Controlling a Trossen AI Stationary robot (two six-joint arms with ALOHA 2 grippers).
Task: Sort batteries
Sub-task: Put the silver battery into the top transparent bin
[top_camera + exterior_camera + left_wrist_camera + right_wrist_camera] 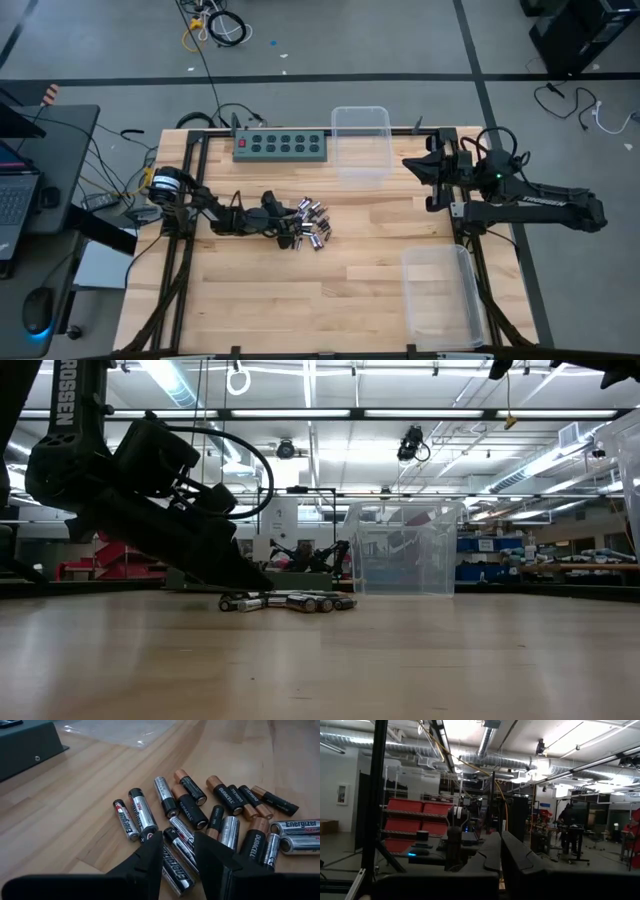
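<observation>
Bench (300, 300): batteries (311, 226) heaped just left of centre, with the left claw (285, 228) touching the heap at its 9 o'clock edge, fingers astride one cell. Power strip (281, 146) at the heap's 12 o'clock, along the far edge; one clear bin (360, 146) just beside the strip at its 3 o'clock, a second clear bin (440, 297) at the heap's 4 o'clock, by the bench's right edge. Right claw (412, 168) at the heap's 2 o'clock, well apart, off the bench top.
</observation>
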